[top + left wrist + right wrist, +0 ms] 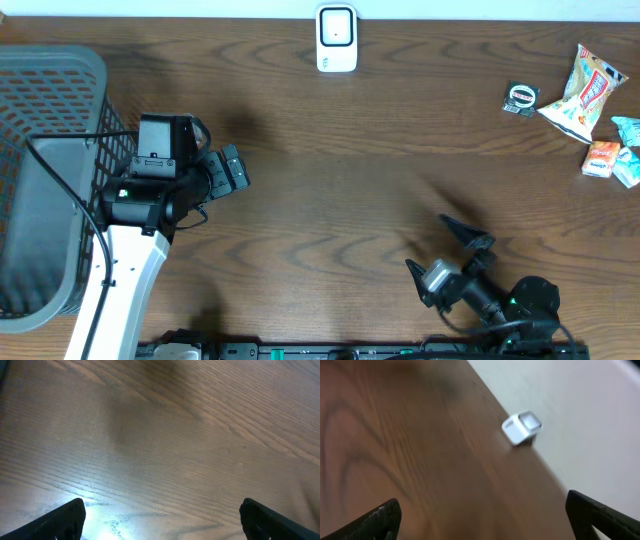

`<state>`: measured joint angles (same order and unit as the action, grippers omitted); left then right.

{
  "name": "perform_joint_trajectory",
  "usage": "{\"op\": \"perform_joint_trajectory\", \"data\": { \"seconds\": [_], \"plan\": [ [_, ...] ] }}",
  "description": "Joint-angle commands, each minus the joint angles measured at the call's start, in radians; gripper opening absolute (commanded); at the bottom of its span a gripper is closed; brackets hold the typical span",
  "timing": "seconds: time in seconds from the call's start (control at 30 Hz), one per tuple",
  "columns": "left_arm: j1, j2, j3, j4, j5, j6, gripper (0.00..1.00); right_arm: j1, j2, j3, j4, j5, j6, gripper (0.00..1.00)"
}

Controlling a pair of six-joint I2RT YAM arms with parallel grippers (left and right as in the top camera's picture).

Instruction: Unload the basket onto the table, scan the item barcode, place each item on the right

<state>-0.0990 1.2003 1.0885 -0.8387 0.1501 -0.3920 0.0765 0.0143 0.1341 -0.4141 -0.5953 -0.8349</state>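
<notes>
Scanner (337, 38) white, boxy, snack bag (583, 92) colourful

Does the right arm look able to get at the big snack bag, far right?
Probably yes: the right gripper is open and empty, and only bare table lies between it and the snack bag.

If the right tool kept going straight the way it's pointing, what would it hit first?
Probably the white scanner by the far table edge, slightly right of where the right tool aims; only bare wood before it. Depth is unclear.
</notes>
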Motion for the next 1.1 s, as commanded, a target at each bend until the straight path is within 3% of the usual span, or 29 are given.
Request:
{"op": "perform_joint_trajectory", "data": {
  "seconds": [0.0, 0.1, 0.3, 0.7, 0.93, 1.07],
  "plan": [
    [0.006, 0.002, 0.009, -0.002, -0.013, 0.003, 0.98, -0.006, -0.009, -0.013, 0.003, 0.098, 0.491, 0.99],
    [0.006, 0.002, 0.009, -0.002, -0.013, 0.003, 0.98, -0.006, -0.009, -0.013, 0.003, 0.193, 0.611, 0.99],
    [0.006, 0.002, 0.009, -0.002, -0.013, 0.003, 0.98, -0.006, -0.009, -0.013, 0.003, 0.325, 0.609, 0.99],
    [0.006, 0.002, 0.009, -0.002, -0.013, 0.003, 0.98, -0.012, -0.009, -0.013, 0.0, 0.351, 0.611, 0.99],
    [0.006, 0.002, 0.009, -0.002, -0.013, 0.003, 0.98, -0.012, -0.009, -0.014, 0.007, 0.438, 0.71, 0.99],
    [0.006, 0.002, 0.009, -0.002, -0.013, 0.003, 0.98, -0.012, -0.009, -0.035, 0.114, 0.439, 0.71, 0.99]
  ]
}}
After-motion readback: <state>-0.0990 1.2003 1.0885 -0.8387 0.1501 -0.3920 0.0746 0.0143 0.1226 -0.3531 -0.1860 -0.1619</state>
